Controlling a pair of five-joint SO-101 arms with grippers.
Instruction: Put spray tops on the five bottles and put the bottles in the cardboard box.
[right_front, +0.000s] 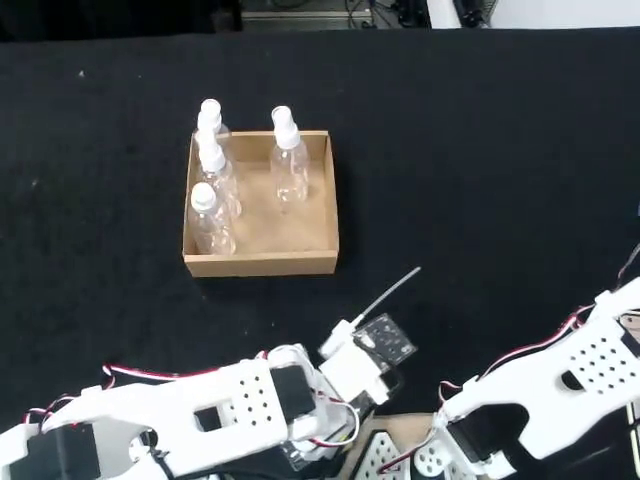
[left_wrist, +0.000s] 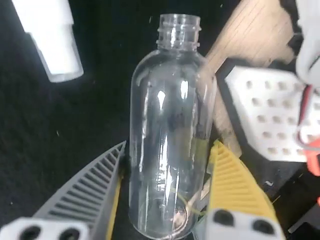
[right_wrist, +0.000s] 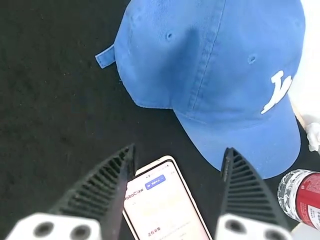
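My left gripper (left_wrist: 170, 150) stands open around the uncapped bottle (left_wrist: 170, 85) near its base, long axis running straight out, open neck away from the gripper. The spray top (left_wrist: 50, 40) lies on the worktop (left_wrist: 40, 130) just beside that neck. My right gripper (right_wrist: 172, 165) hangs spread, farther off.

Place: an informal robotics lab bench, as I read it from my feeds. Evidence: one table (right_front: 500, 150) draped in black cloth with a plain cardboard box (right_front: 260, 264) on it; a left arm (right_front: 200, 410) and a right arm (right_front: 560, 390) of white perforated plastic, with bare red wires (right_front: 160, 376) looping along them; cables (right_front: 360, 12) and dark gear past the table's far edge. Personal items lying under my right wrist camera: a blue cap (right_wrist: 215, 65), a phone (right_wrist: 160, 205) with its screen lit, and a drink bottle (right_wrist: 300, 192) with a red label.
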